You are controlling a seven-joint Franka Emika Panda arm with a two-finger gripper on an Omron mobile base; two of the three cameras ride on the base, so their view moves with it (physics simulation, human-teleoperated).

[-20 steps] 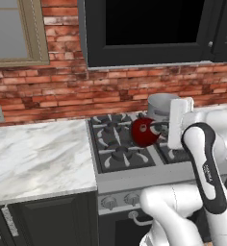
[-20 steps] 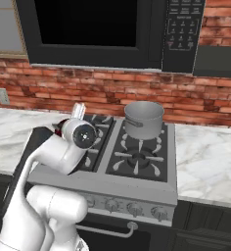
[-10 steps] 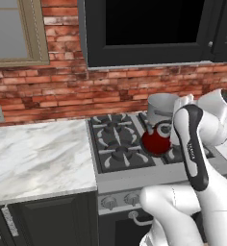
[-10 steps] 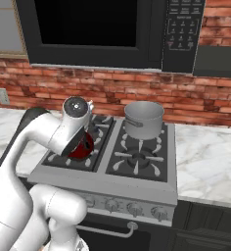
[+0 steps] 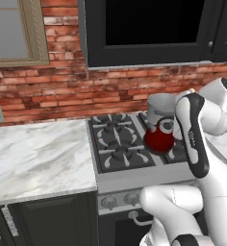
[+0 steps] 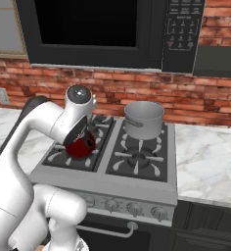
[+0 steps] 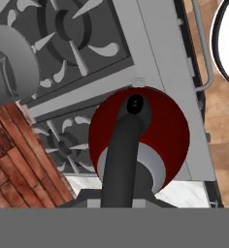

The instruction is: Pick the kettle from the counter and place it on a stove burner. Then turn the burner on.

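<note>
surface: the white marble surface (image 5: pixel 38 153) lies at the left of the left base view, running up to the left edge of the stove (image 5: pixel 134 175).
burners: the two left burners (image 5: pixel 116 144) sit one behind the other, just right of the marble; in the right base view the front left burner (image 6: pixel 71 157) is partly covered by the arm.
kettle: the red kettle (image 5: pixel 158 138) hangs over the middle of the stove, between the left pair of burners and the right pair, near the front row; in the right base view the kettle (image 6: pixel 81 145) shows over the front left grate.
kettle, attitude: it stands about upright, grey lid up and dark base down; in the hand view the kettle (image 7: pixel 139 135) is seen from above, its black loop handle (image 7: pixel 123 160) running from the lower edge up to a pivot at the body's far rim, so the handle's long axis lies across the hand's line of sight. Which way the spout points I cannot tell.
hand: the hand (image 5: pixel 172 126) is clamped shut on the black handle, above the lid; whether the base touches the grate I cannot tell.
pot: the grey steel pot (image 6: pixel 143 119) stands on the back right burner, behind and to the right of the kettle, apart from it.
change: a second ago the kettle was over the back left burner, beside the pot; half a second ago it was further forward and right; now it is near the stove's middle front, and the arm has swung forward with it. The pot has not moved.
</note>
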